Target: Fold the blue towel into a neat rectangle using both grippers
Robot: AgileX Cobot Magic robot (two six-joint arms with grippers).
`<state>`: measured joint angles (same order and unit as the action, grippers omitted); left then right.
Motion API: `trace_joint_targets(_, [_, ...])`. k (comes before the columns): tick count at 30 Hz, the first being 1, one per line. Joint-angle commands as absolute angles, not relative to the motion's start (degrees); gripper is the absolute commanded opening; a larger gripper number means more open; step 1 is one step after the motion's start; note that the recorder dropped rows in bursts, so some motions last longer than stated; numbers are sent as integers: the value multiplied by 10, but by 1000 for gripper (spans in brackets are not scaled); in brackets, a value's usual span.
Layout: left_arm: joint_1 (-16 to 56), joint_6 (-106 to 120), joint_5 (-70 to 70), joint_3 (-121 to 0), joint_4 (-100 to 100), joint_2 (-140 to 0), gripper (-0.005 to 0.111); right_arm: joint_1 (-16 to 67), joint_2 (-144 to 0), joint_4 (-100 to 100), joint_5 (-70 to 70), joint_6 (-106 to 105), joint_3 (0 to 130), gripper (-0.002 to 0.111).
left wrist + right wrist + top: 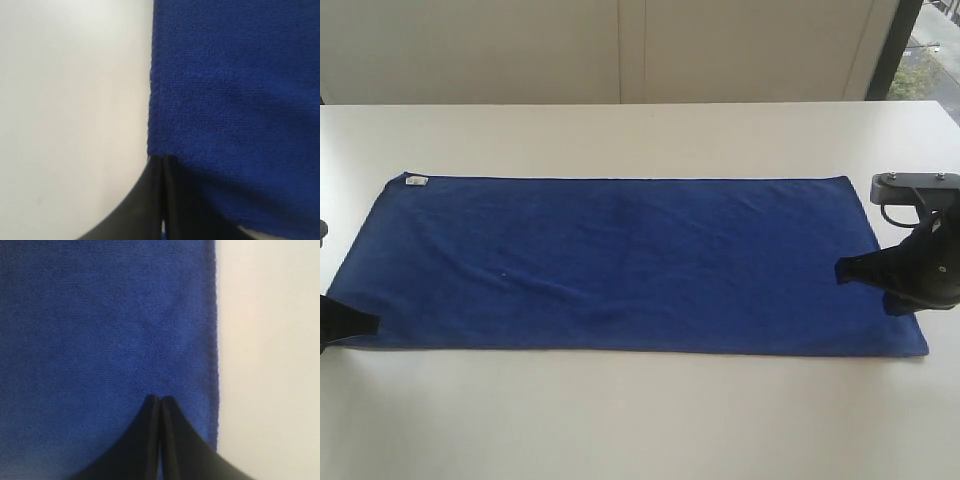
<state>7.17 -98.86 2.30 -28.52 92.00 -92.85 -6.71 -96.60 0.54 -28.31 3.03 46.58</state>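
Right, my left gripper point(365, 322) and right gripper point(842, 270), tips pressed together, sit at the blue towel's point(620, 260) short ends for corner pinches.

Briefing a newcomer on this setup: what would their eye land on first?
A deep royal-blue microfibre towel lies spread flat across the white table, a small white tag at its far left corner. The black left gripper, shut, points at its near left corner; the black right gripper, shut, reaches over its right edge.
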Motion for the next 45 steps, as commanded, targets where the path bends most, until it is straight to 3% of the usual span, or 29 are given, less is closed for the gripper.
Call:
trace_joint_targets(1, [71, -992, 27, -261, 893, -949, 0, -68, -961, 5, -279, 32, 463, 0])
trace_joint_targets(26, [71, -990, 11, -240, 887, -949, 0, -68, -961, 5, -277, 32, 463, 0])
trace_joint_targets(35, [71, -990, 9, -240, 887, -949, 37, -68, -961, 5, -277, 32, 463, 0])
trace_joint_targets(45, [71, -990, -17, -251, 891, -902, 40, -68, -961, 5, -276, 32, 462, 0])
